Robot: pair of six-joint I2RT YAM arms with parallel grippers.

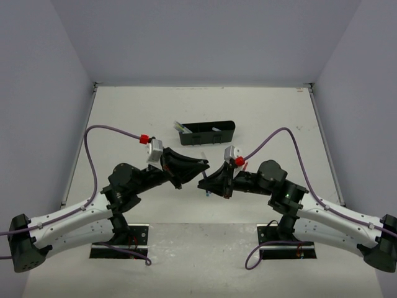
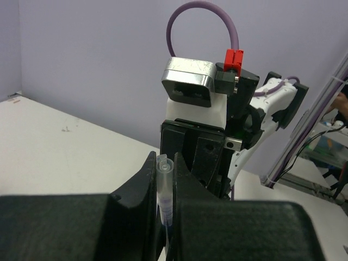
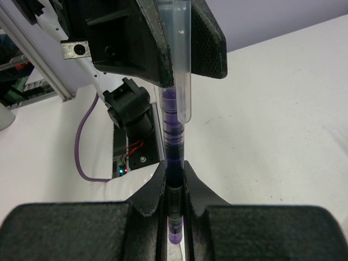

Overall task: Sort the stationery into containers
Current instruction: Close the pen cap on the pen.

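Left jaws, right jaws, clamping one pen (image 3: pixel 173 136)

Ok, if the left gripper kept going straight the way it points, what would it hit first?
Most likely the right gripper, which faces the left gripper head-on: both grip one pen, fingertips a short stretch apart.

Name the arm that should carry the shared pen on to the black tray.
Left, probably. Both grippers clamp one pen: the left gripper its clear end, the right gripper its purple barrel. From above, the left sits slightly nearer the tray.
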